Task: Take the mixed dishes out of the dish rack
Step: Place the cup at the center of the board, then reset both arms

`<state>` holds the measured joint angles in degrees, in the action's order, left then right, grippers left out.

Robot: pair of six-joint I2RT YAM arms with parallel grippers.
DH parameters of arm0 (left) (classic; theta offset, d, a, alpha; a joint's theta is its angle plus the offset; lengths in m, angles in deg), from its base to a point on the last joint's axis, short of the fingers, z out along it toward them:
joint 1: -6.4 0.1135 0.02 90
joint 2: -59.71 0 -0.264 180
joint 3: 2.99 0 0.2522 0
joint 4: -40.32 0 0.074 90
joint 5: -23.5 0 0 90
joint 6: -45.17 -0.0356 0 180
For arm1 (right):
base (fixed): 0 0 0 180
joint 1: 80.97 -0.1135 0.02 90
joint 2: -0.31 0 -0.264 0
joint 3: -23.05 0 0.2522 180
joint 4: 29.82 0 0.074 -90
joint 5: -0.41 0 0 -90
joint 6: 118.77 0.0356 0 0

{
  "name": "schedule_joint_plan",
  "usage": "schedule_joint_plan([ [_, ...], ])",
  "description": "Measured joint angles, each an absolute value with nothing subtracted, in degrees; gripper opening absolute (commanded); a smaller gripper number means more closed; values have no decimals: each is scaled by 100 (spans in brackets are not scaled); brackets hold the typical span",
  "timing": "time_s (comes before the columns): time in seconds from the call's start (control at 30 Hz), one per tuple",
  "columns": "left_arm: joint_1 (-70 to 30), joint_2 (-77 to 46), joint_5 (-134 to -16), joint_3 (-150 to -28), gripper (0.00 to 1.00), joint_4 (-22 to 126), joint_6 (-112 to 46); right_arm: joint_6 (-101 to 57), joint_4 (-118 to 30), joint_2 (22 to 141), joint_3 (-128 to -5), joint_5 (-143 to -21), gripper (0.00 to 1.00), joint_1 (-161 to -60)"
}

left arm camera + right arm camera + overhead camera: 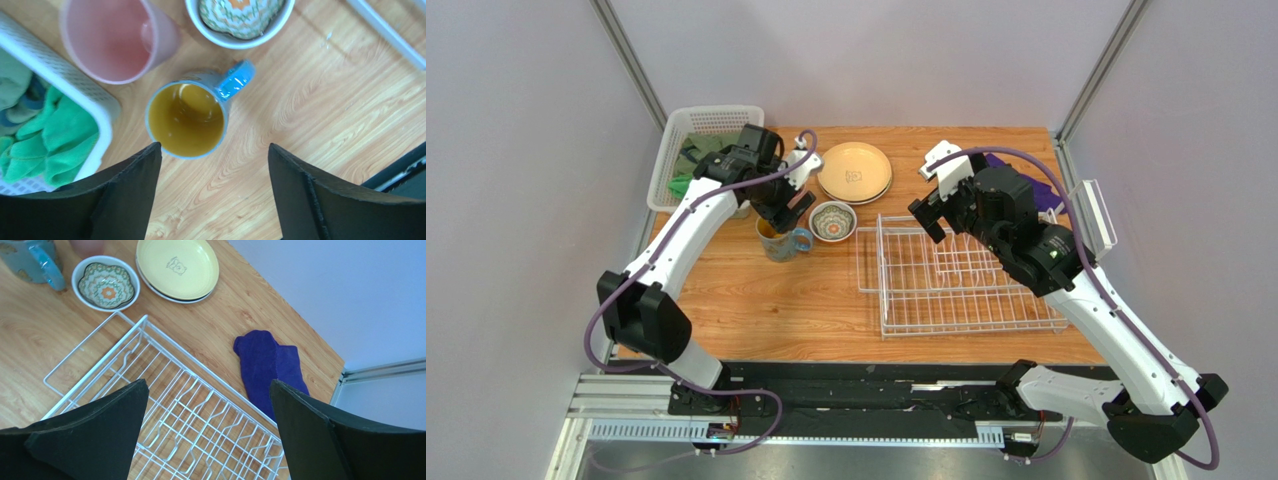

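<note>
The white wire dish rack (956, 280) stands right of centre with no dishes showing in it; it also shows in the right wrist view (200, 405). The cream-tan plates (854, 171) are stacked on the table behind it. The patterned bowl (832, 221), the blue-handled mug (778, 241) and the pink tumbler (112, 40) stand on the wood to the left. My left gripper (215, 150) is open and empty, just above the mug (186, 119). My right gripper (207, 390) is open and empty above the rack's far end.
A white mesh basket (688, 130) with green cloths sits at the back left corner, close to the left arm. A purple cloth (270, 365) lies behind the rack at the back right. Grey walls and metal posts close in the table.
</note>
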<state>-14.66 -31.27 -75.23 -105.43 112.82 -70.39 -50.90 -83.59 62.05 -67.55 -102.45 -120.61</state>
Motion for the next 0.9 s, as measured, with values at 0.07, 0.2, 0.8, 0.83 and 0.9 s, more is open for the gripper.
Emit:
schedule_joint_plan([
  [0.07, -1348, -2905, -7641, -10543, 92, 11092, -6948, -5036, -8258, 6198, -6757, -10352, 100, -11989],
  [0.2, -1016, -2564, -7744, -10537, 93, 10587, -6712, -4878, -7974, 6144, -6755, -10632, 100, -11738],
  [0.8, 18, -1602, -7115, -8795, 97, 6915, -5319, -3606, -6818, 6563, -6790, -10641, 100, -9952],
  [0.83, 18, -1587, -7125, -8793, 97, 6793, -5256, -3569, -6743, 6559, -6781, -10636, 100, -9941],
  [0.9, 18, -1545, -7156, -8793, 97, 6577, -5160, -3482, -6531, 6539, -6720, -10606, 100, -9937],
])
